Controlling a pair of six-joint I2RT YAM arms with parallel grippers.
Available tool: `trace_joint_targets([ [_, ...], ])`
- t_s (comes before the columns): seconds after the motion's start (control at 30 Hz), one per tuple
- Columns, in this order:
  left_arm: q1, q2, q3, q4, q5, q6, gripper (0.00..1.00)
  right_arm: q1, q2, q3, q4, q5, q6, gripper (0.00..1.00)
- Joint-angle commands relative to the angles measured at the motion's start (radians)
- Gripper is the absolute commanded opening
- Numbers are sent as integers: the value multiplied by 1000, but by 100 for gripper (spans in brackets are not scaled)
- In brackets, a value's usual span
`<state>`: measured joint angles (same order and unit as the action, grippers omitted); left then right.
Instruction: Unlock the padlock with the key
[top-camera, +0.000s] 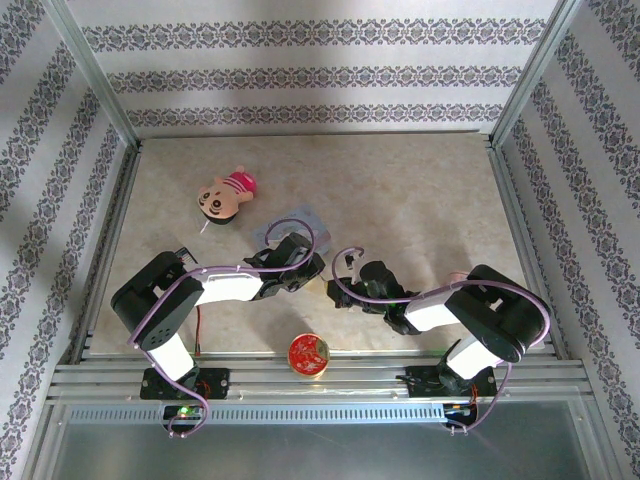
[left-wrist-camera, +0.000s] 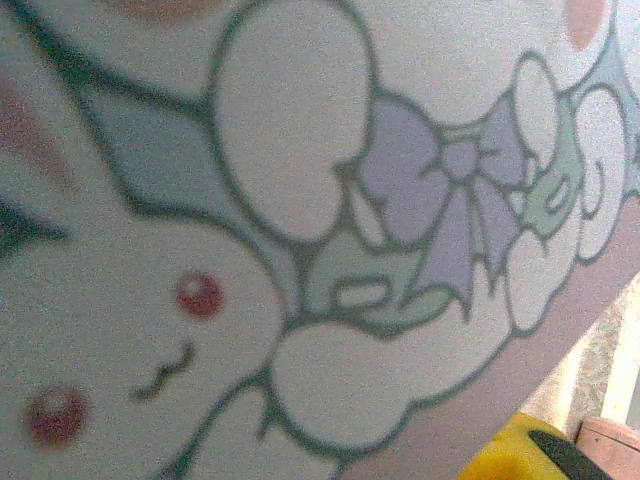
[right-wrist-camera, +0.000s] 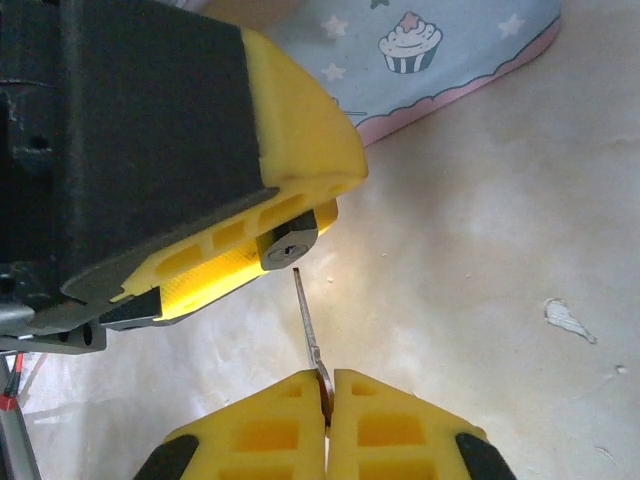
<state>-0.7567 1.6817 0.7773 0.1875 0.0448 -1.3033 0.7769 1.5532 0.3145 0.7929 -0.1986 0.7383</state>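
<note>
Pinching key (right-wrist-camera: 311, 340), right claw (right-wrist-camera: 328, 398) clenched; tip just beside padlock (right-wrist-camera: 288, 244), gripped in left claw (right-wrist-camera: 297, 222).

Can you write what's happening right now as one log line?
left pincer: holds padlock | right pincer: shut on key | key tip: at padlock face, not inserted | step: insertion pending

The tin (right-wrist-camera: 440, 60) is showing pale blue with white stars, a cupcake and a pink rim — its top is carrying a white bunny and a lilac bow. The right pincer (right-wrist-camera: 327, 392) is showing yellow, the key (right-wrist-camera: 308, 325) and padlock (right-wrist-camera: 288, 243) silvery-grey, the worktop (right-wrist-camera: 480, 250) mottled beige.
</note>
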Motion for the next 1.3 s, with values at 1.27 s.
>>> trace_joint_targets([
  [1.27,19,-7,-13,92,12,-31,20,15,12,45,22,34,-1,0],
])
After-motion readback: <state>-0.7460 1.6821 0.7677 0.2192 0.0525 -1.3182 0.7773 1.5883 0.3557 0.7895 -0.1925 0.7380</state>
